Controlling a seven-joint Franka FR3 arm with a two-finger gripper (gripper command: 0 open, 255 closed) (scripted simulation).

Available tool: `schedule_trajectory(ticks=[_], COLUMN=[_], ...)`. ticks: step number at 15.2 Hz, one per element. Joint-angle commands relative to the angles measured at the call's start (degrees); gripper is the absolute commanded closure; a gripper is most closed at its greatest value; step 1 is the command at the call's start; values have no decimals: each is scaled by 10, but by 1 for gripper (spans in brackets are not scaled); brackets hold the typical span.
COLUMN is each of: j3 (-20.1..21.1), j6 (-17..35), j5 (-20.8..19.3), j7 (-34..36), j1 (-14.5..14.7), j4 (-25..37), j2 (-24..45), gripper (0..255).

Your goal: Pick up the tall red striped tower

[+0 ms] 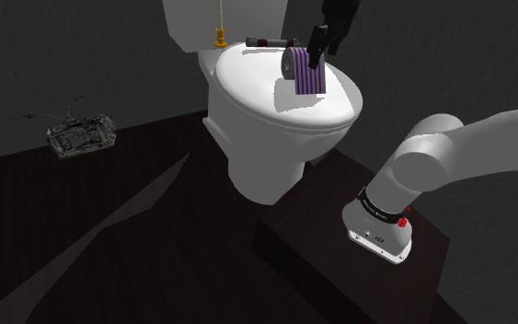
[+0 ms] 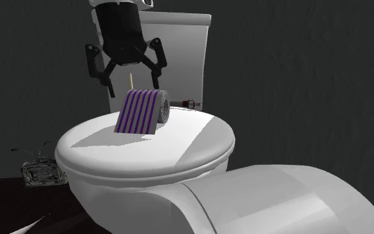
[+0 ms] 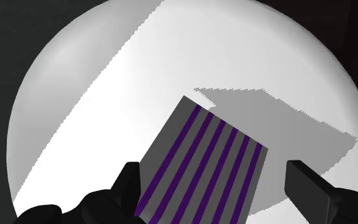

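Tool (image 2: 132, 80) spread, black fingers (image 3: 128, 186) well apart, hovering just above grey-and-purple striped cylinder (image 2: 142, 112). Cylinder lies on side on white toilet lid (image 2: 179, 146), toward far edge near cistern (image 2: 185, 53). Wrist view: cylinder between fingers, not clasped. Small dark rod (image 1: 266, 42) beyond it.

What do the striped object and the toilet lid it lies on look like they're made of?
Striped object: flat grey with purple stripes, matte, no gloss or grain; its round, textured end hints at a rolled sheet or fabric, but that is uncertain. Toilet lid: smooth plain white with soft shading, possibly ceramic or plastic; cannot tell which.
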Motion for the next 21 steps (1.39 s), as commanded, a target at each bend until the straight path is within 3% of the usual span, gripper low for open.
schedule_trajectory(ticks=[1, 6, 11, 16, 21], j3=[0, -91, -172, -241, -291], j6=[0, 32, 58, 69, 55], j5=[0, -35, -44, -19, 41], j7=[0, -167, -332, -501, -674], j1=[0, 11, 31, 57, 71], j4=[0, 37, 106, 206, 333], j2=[0, 62, 154, 270, 406], gripper=[0, 0, 0, 0, 0])
